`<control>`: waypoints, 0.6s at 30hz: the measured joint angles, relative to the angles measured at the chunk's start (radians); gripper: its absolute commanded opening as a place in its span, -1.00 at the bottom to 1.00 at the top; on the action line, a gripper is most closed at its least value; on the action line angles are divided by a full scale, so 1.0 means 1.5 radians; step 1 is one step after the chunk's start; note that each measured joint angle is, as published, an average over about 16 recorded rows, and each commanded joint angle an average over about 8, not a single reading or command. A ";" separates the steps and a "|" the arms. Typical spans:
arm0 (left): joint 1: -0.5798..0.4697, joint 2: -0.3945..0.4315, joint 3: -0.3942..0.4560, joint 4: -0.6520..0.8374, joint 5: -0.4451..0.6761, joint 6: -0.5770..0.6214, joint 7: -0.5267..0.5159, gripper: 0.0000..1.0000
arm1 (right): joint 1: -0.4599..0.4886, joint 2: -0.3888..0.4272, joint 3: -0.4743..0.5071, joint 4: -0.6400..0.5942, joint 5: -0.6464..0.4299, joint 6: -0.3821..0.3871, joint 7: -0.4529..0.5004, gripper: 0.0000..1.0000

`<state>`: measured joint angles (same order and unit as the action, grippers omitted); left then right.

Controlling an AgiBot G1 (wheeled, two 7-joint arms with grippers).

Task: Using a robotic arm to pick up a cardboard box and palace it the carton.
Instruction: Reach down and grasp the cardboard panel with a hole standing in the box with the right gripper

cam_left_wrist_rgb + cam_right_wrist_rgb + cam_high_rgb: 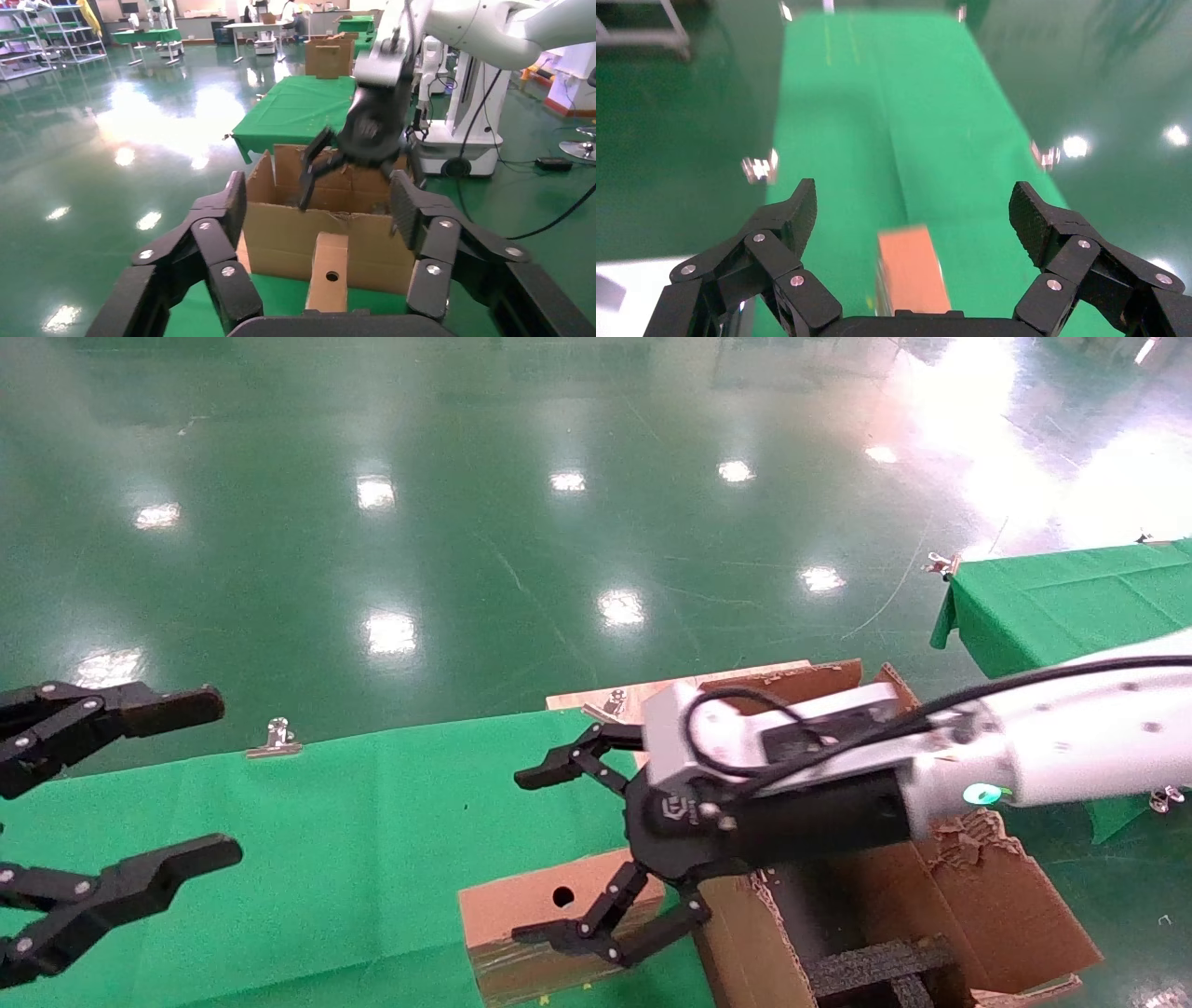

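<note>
**Reach step: hovering over the box, nothing gripped**

Table (307,840), green cloth, bears everything. Carton (987,887) at my right, flaps ragged, foam inside; its near wall stands just beside the box and may crowd one finger. My right gripper (568,850) hangs splayed wide over the box (531,915). Next, I judge: descend, straddle, close. Left gripper (200,780) parked apart, also spread.

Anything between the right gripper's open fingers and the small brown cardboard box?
Nothing: the right wrist view shows only green cloth around the small brown cardboard box framed by the right gripper.
</note>
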<state>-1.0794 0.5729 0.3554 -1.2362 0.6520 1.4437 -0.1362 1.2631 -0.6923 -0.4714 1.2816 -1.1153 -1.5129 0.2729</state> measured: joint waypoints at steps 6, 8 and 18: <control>0.000 0.000 0.000 0.000 0.000 0.000 0.000 -1.00 | 0.059 -0.053 -0.061 -0.024 -0.113 -0.012 0.012 1.00; 0.000 0.000 0.000 0.000 0.000 0.000 0.000 -1.00 | 0.076 -0.070 -0.080 -0.032 -0.146 -0.016 0.014 1.00; 0.000 0.000 0.000 0.000 0.000 0.000 0.000 -1.00 | 0.151 -0.145 -0.173 -0.060 -0.287 -0.033 0.009 1.00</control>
<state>-1.0794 0.5729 0.3554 -1.2362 0.6520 1.4437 -0.1361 1.4900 -0.9092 -0.7306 1.1921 -1.5456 -1.5623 0.2860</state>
